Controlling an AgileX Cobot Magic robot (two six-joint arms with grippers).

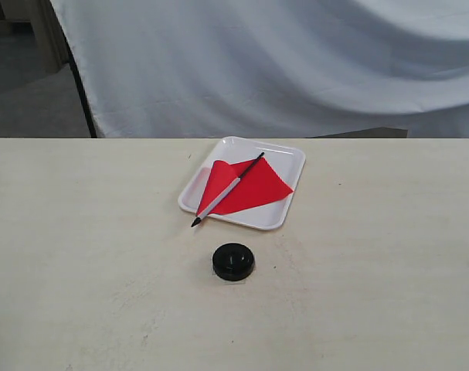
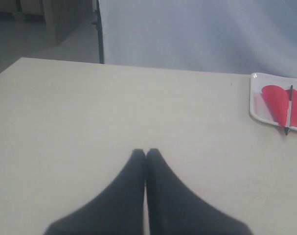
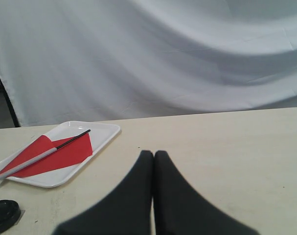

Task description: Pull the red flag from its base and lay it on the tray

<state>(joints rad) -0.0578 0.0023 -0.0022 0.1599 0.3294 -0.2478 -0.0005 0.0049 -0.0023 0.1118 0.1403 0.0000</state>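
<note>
Jaws pinched together; red cloth flag lies across seemingly plastic tray.

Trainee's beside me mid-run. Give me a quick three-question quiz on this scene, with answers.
1. True or false: the red flag stands upright in the base.
2. The flag's pointed tip lies: A) inside the tray; B) past the tray's rim, over the table; C) in the base.
3. Fill in: the left gripper and right gripper are both ____.
Key: 1 false, it lies on the tray; 2 B; 3 shut.
</note>
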